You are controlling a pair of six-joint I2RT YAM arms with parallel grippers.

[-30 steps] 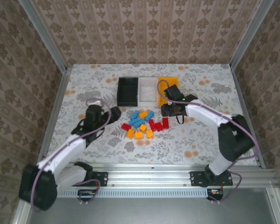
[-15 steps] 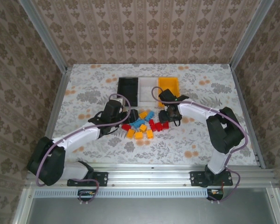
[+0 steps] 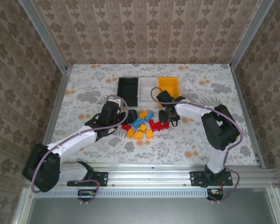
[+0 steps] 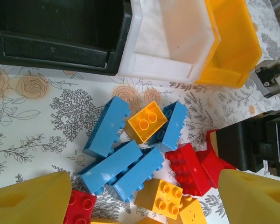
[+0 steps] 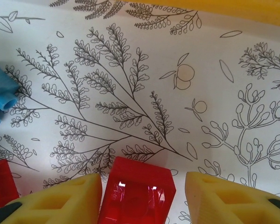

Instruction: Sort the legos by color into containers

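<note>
Now, we see right gripper [image 5: 141, 182] half open astride red brick [image 5: 136, 198], bottom centre of wrist view, flat on tabletop [image 5: 130, 93]; we'd best close squarely, lift straight, clear of neighbours; left gripper [image 4: 144, 179] wide open, empty, above blue bricks [image 4: 116, 163], frame centre.

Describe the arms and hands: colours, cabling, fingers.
The left arm and right arm match: white link shells, black joints, a purple cable looping along each. The left hand and right hand have black bodies and chunky yellow fingers with recessed cut-outs.
</note>
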